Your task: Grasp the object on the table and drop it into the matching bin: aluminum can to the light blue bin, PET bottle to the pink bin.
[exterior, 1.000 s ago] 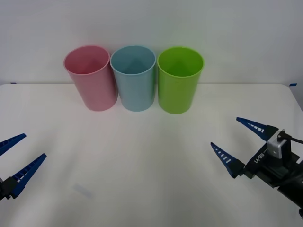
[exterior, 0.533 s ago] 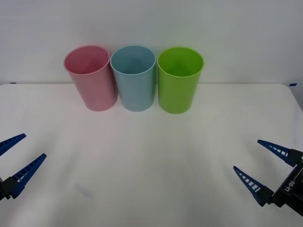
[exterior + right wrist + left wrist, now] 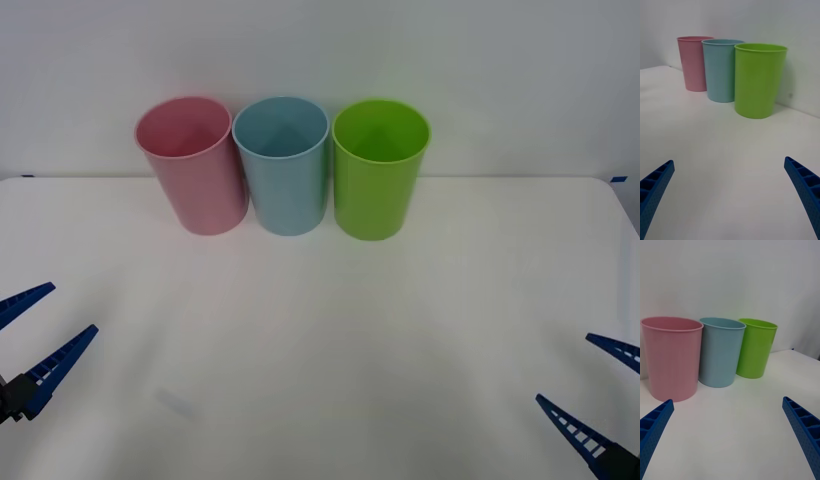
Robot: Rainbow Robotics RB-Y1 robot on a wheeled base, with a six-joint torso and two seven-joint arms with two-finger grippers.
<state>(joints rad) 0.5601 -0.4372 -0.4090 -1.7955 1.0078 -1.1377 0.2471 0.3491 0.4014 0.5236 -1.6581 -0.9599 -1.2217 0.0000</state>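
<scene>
Table (image 3: pixel 320 330) carries pink bin (image 3: pixel 192 165), light blue bin (image 3: pixel 283 165) and lime green bin (image 3: pixel 379 168) in a back row, rims touching. Left gripper (image 3: pixel 35 340) and right gripper (image 3: pixel 600 395) spread wide, empty, near front corners.

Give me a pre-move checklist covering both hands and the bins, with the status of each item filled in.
1. Left hand open: ok, well above the table's near left side.
2. Right hand open: ok, at the near right corner.
3. Light blue bin upright: ok, between the pink bin and the lime green bin.
4. Hands apart from bins: ok.
5. Aluminum can inside light blue bin: cannot tell, its floor is hidden.
</scene>
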